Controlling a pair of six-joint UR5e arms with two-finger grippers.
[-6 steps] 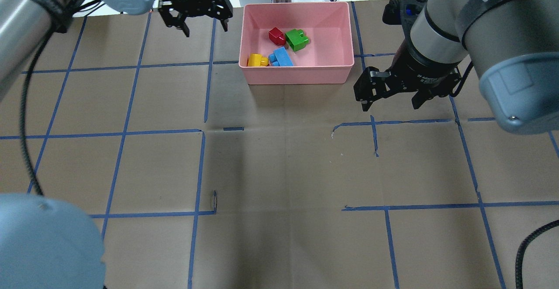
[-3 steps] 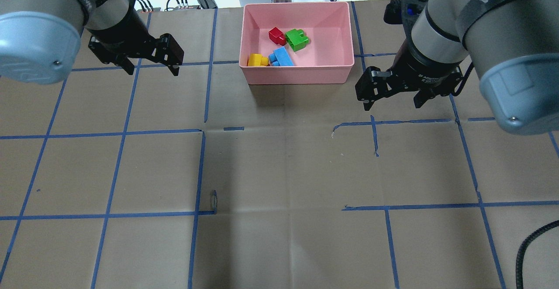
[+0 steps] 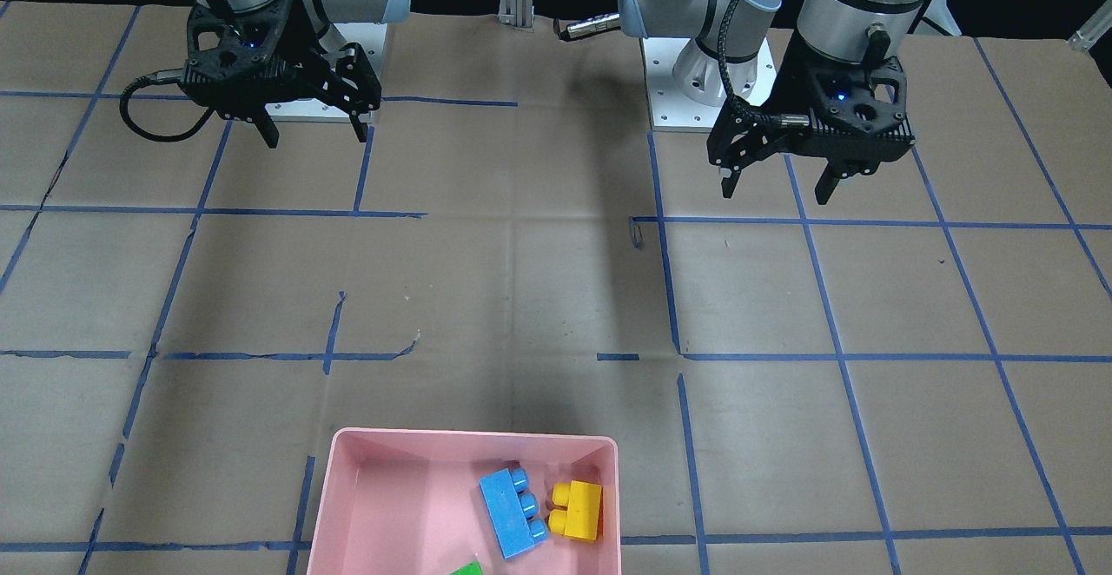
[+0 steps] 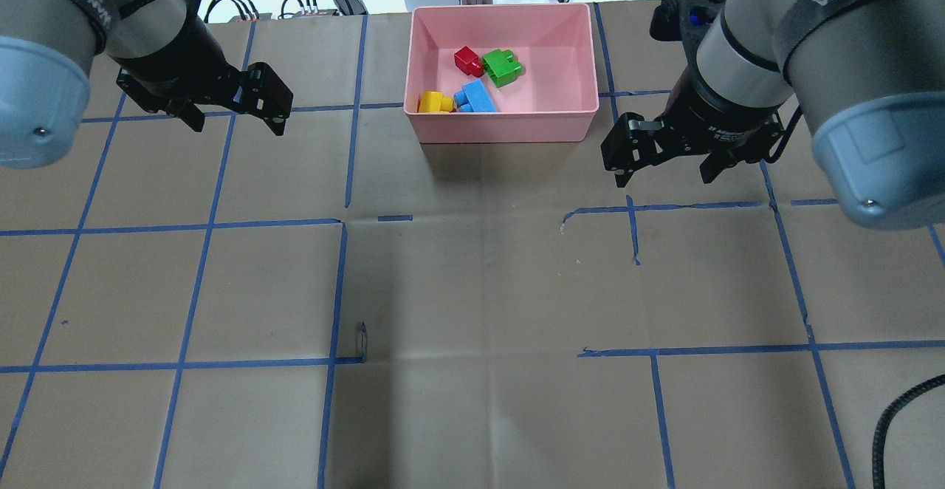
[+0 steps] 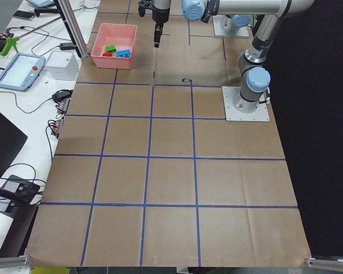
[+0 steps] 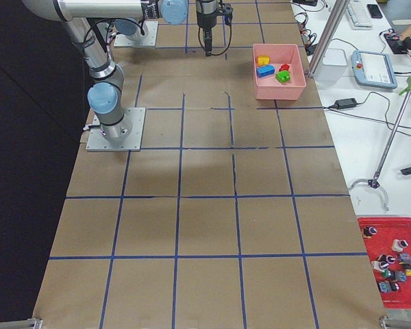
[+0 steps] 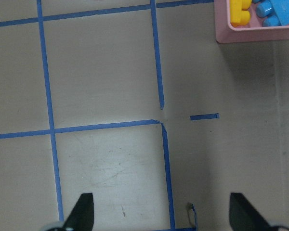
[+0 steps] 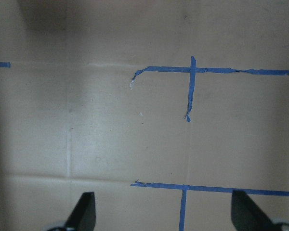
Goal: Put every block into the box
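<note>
Overhead exterior: all 4 blocks (image 4: 476, 96) lie in the box (image 4: 502, 127); left gripper (image 4: 238, 127) and right gripper (image 4: 661, 179) hang wide, empty; task looks done.

The right gripper (image 8: 164, 216) hung over brown paper (image 8: 101, 130), its two dark fingers (image 8: 85, 211) spread wide apart at the near edge. Farther out, a blue tape line (image 8: 241, 71) ran in from the right and ended in a frayed, curling tip left of centre. A short strip (image 8: 190, 91) crossed it and ran a little way nearer. A second line (image 8: 231, 188) lay closer in, also coming from the right, with a branch (image 8: 183, 211) running from it toward the gripper. A scrap of tape (image 8: 0, 64) showed at the left edge. Faint creases crossed the paper, and a shadow (image 8: 43, 14) darkened the far left corner.
</note>
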